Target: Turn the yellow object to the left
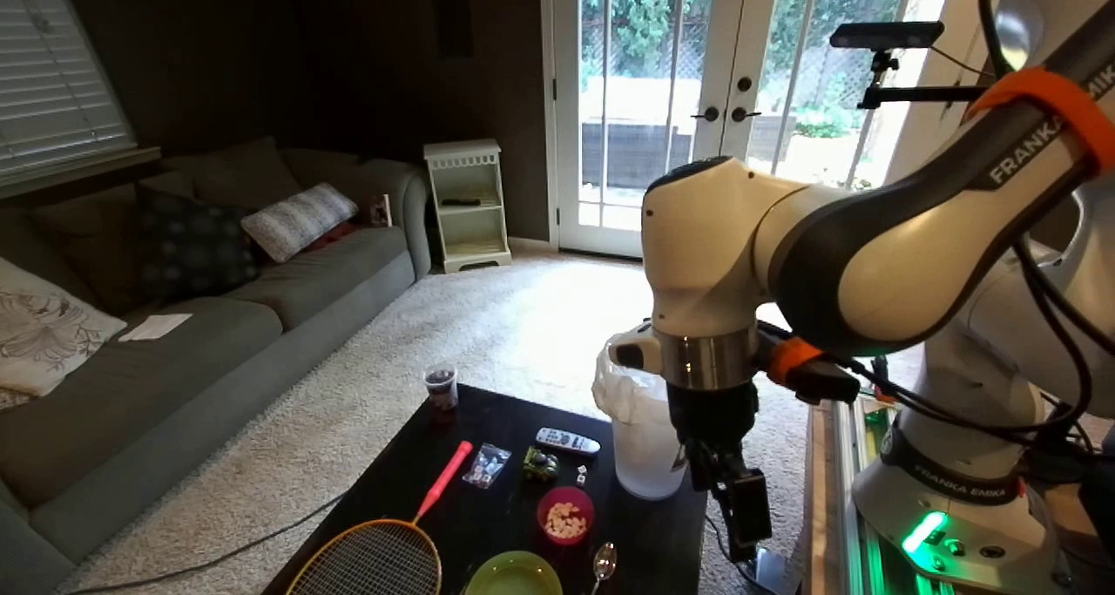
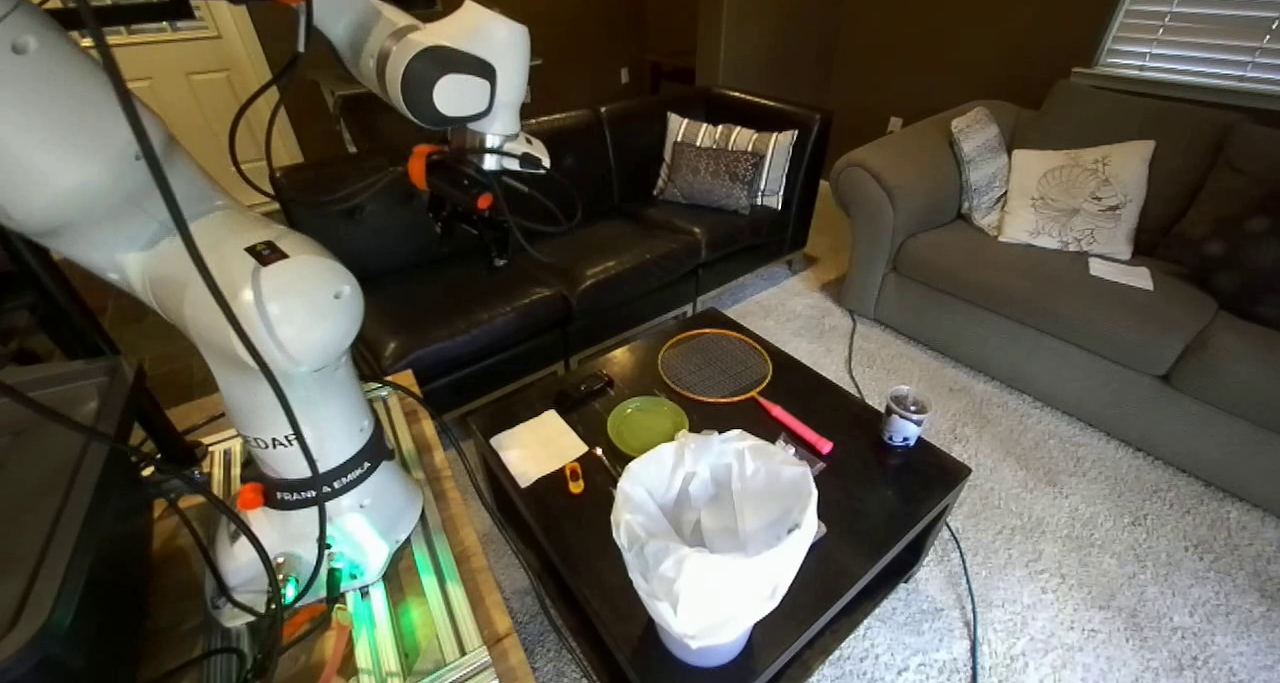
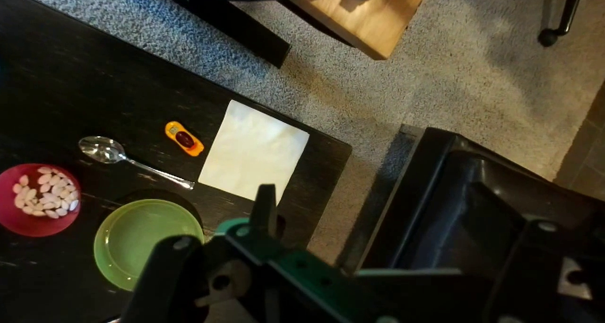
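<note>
The yellow object point(image 3: 184, 138) is a small orange-yellow piece with a dark red oval in its middle. In the wrist view it lies flat on the dark table between a spoon and a white napkin. It also shows in an exterior view point(image 2: 573, 477), near the table edge on the robot's side. My gripper point(image 3: 373, 195) is open with nothing between its fingers. It is above and apart from the yellow object, over towards the black sofa side. The gripper hangs high in both exterior views point(image 1: 740, 512) point(image 2: 472, 241).
Near the yellow object are the white napkin point(image 3: 255, 148), the spoon point(image 3: 137, 164), a green plate point(image 3: 146, 240) and a red bowl point(image 3: 33, 223) of white pieces. A tall lined bin point(image 2: 715, 553), a racket point(image 2: 715, 365) and a cup point(image 2: 905, 416) stand or lie on the table point(image 2: 860, 523).
</note>
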Tool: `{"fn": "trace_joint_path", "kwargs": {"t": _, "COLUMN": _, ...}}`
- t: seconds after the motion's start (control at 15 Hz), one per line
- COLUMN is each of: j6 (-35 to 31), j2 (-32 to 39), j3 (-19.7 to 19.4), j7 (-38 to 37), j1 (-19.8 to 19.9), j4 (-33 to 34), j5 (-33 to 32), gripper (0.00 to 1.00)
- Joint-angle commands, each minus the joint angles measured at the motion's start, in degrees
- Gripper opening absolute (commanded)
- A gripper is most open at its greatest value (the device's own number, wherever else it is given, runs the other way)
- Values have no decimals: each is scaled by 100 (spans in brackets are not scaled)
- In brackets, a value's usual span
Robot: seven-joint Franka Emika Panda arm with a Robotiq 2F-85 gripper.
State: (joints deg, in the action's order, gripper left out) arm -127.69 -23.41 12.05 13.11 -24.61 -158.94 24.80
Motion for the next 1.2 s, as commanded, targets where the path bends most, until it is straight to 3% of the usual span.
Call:
{"fn": "trace_joint_path", "kwargs": {"t": 0.0, "j6": -955, "j2": 1085, "j3": 115, "j7": 16, "j1": -106, "j4": -3, "j5": 467, "gripper": 100}}
{"fn": "trace_joint_path", "kwargs": {"t": 0.33, "j6": -1852, "j2": 2465, "j3": 346, "j7": -321, "j1": 66, "j4": -8, "j5": 358, "gripper": 100}}
{"fn": "trace_joint_path", "kwargs": {"t": 0.4, "j6": -1488, "j2": 1956, "j3": 326, "j7": -191, "j1": 140, "j4": -2, "j5": 259, "gripper": 100}}
{"fn": "trace_joint_path", "kwargs": {"t": 0.53, "j6": -1580, "j2": 2234, "j3": 395, "j7": -190, "j1": 205, "j4": 47, "j5": 252, "gripper": 100}}
{"fn": "trace_joint_path", "kwargs": {"t": 0.8, "j6": -1568, "j2": 2128, "j3": 379, "j7": -187, "j1": 209, "j4": 75, "j5": 256, "gripper": 100}}
{"fn": "trace_joint_path", "kwargs": {"t": 1.13, "j6": -2406, "j2": 2553, "j3": 561, "j7": -812, "j1": 188, "j4": 87, "j5": -128, "gripper": 100}}
